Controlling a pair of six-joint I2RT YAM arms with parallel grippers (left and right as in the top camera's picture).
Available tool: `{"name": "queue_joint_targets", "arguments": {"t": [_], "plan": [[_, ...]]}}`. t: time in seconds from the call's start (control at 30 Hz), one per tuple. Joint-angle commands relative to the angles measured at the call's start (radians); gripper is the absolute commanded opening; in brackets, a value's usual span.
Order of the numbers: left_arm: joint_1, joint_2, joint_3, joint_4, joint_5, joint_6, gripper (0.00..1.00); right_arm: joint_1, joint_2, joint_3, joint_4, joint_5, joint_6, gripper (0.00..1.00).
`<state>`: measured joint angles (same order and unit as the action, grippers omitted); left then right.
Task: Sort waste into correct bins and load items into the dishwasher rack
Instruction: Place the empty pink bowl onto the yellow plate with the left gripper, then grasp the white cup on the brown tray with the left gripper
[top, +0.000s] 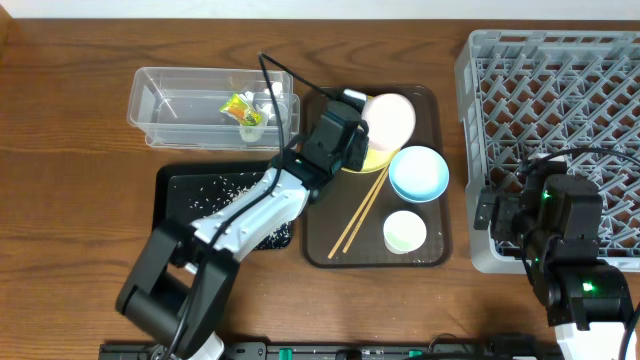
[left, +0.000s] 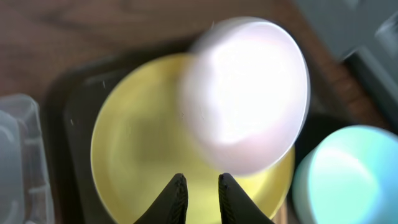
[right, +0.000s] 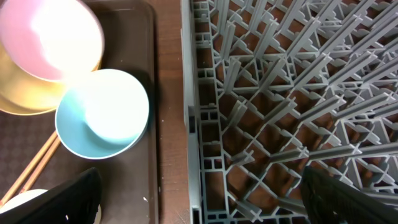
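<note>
My left gripper (left: 202, 183) (top: 345, 135) hovers over the round yellow plate (left: 137, 143) (top: 372, 158), its fingers nearly together with nothing between them. The white-pinkish bowl (left: 245, 93) (top: 392, 118) rests on the plate's far side. The light blue bowl (top: 418, 172) (right: 102, 112), small pale cup (top: 405, 231) and chopsticks (top: 362, 212) lie on the brown tray (top: 435, 255). My right gripper (right: 205, 199) (top: 500, 215) is wide open and empty over the left edge of the grey rack (top: 560, 80) (right: 280, 93). The printed wrapper (top: 238, 106) and white paper scrap (top: 250, 130) lie in the clear tub (top: 150, 100). Rice (top: 225, 195) is scattered in the black tray (top: 175, 185).
The brown tray sits between the black tray and the rack, with a strip of bare wood (right: 171, 93) before the rack wall. My left arm lies across the black tray's right end. A cable (top: 280, 75) arcs over the clear tub.
</note>
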<state>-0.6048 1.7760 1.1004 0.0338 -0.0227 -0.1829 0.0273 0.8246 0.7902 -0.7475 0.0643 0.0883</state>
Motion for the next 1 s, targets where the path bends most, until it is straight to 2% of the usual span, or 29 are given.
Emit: {"name": "queue_joint_targets", "arguments": {"t": [0.0,0.2,0.3,0.43,0.57,0.7,0.97], "plan": [[-0.003,-0.009,0.011,0.005,-0.012,0.002,0.21,0.006,-0.002,0.018,-0.002,0.007,0.011,0.99],[-0.003,-0.055,0.011,-0.060,-0.011,0.002,0.23,0.006,-0.002,0.018,-0.001,0.007,0.011,0.99],[-0.003,-0.107,0.011,-0.182,0.016,0.002,0.35,0.006,-0.002,0.018,-0.001,0.007,0.012,0.99],[-0.003,-0.198,0.011,-0.386,0.127,0.002,0.44,0.006,-0.002,0.018,-0.001,0.007,0.011,0.99],[-0.003,-0.288,0.011,-0.521,0.326,0.001,0.53,0.006,-0.002,0.018,0.000,0.007,0.012,0.99],[-0.004,-0.304,0.010,-0.559,0.460,-0.034,0.54,0.006,-0.002,0.018,0.004,0.006,0.012,0.99],[-0.027,-0.217,-0.006,-0.560,0.461,-0.156,0.54,0.006,-0.002,0.018,-0.001,0.006,0.012,0.99]]}}
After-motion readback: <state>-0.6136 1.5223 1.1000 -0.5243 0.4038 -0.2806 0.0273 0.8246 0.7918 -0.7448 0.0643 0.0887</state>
